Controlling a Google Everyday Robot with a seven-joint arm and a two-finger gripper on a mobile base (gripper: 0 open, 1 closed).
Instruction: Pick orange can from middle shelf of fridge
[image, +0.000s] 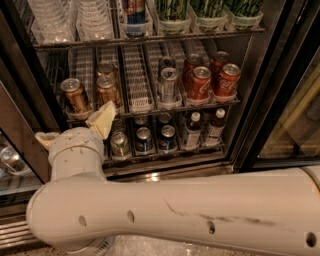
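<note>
Right, gripper low at the fridge's left, claw wide and empty.
At the fridge (256, 75), the gripper (72, 126) sits just below the left end of the middle shelf (135, 75), its cream fingers (102, 120) splayed far apart, clasping nothing. The orange can (75, 95) stands upright in the leftmost lane, a second orange can (107, 90) just right of it, above one fingertip; a silver can (169, 84) and red cans (200, 82) stand farther right.
</note>
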